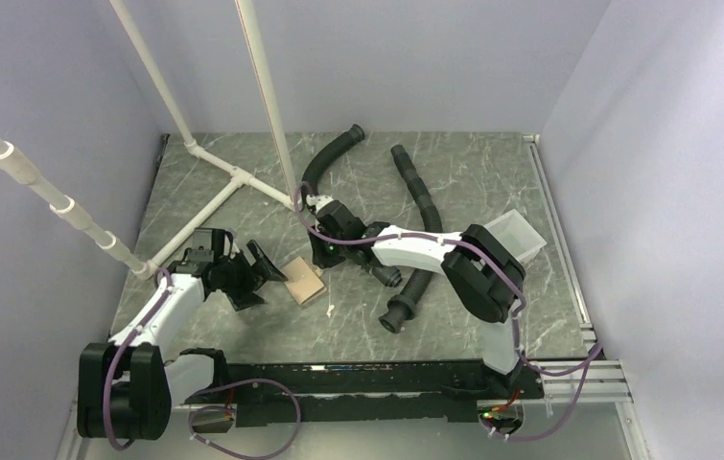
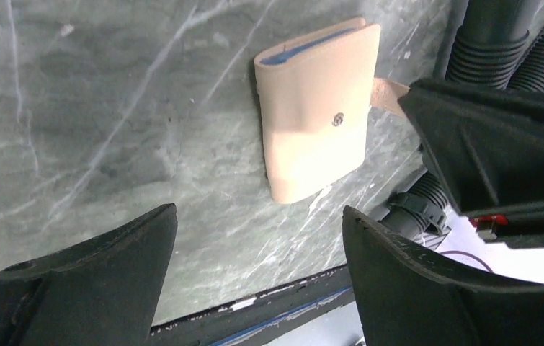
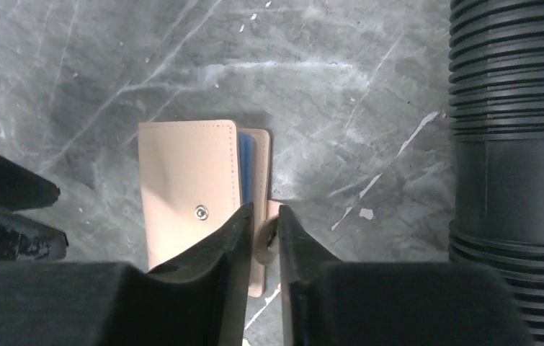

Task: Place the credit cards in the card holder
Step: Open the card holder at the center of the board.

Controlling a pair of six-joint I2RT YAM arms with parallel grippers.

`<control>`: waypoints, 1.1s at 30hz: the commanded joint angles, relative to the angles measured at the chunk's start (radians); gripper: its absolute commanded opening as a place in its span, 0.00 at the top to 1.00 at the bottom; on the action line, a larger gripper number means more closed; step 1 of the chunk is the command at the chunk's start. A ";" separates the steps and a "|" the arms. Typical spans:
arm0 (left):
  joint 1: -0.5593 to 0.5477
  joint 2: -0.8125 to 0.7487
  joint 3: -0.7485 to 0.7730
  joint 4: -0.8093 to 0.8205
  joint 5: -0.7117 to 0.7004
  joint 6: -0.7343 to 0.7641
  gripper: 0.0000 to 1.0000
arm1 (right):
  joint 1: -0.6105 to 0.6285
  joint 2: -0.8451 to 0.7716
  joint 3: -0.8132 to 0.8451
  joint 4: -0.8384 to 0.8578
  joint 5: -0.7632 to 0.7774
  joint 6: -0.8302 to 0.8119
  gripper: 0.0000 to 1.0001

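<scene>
The tan card holder lies folded shut on the marble table, snap stud facing up. A blue edge shows in its fold; I cannot tell whether it is a card or the lining. No loose credit cards are in view. My right gripper is shut on the holder's small snap tab, which curls between its fingers. My left gripper stands wide open just left of the holder, apart from it, with nothing between its fingers.
Black corrugated hoses lie right of the holder and behind it. A white pipe frame stands at the back left. A shallow pale tray sits at the right. The table's front edge is close below the left fingers.
</scene>
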 commanded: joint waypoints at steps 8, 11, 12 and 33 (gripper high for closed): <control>-0.023 -0.187 0.090 -0.154 -0.055 -0.018 0.10 | 0.066 -0.145 0.188 -0.153 0.070 -0.054 1.00; -0.023 -0.225 0.108 -0.164 -0.063 -0.020 0.07 | 0.070 -0.171 0.226 -0.183 -0.025 -0.024 1.00; -0.023 -0.228 0.111 -0.166 -0.063 -0.020 0.07 | 0.070 -0.166 0.225 -0.178 -0.041 -0.013 1.00; -0.034 0.054 0.024 0.139 0.137 -0.035 0.35 | -0.080 -0.195 -0.099 0.009 -0.045 0.181 1.00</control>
